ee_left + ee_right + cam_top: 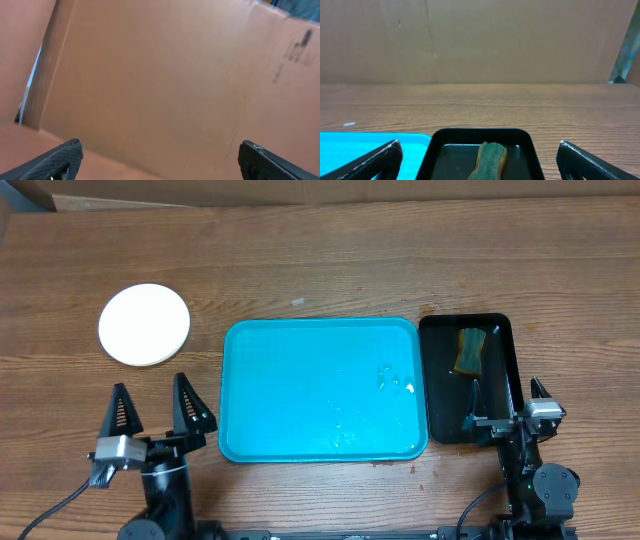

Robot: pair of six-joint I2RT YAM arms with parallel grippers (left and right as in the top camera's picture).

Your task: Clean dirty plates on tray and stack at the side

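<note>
The turquoise tray [250, 350] lies mid-table with no plate on it, only a few wet glints near its right side; its corner shows in the right wrist view [365, 142]. A white round plate [144, 324] sits on the table to the tray's upper left, with no smear showing. I cannot tell whether other plates lie under it. My left gripper [152, 412] is open and empty below the plate, and in the left wrist view [160, 160] it faces a cardboard wall. My right gripper [505, 402] is open and empty at the near end of the black tray.
A narrow black tray [500, 330] stands right of the turquoise tray and holds a green-and-yellow sponge [470, 349], which also shows in the right wrist view [490, 160]. A brown cardboard wall [480, 40] lines the table's far edge.
</note>
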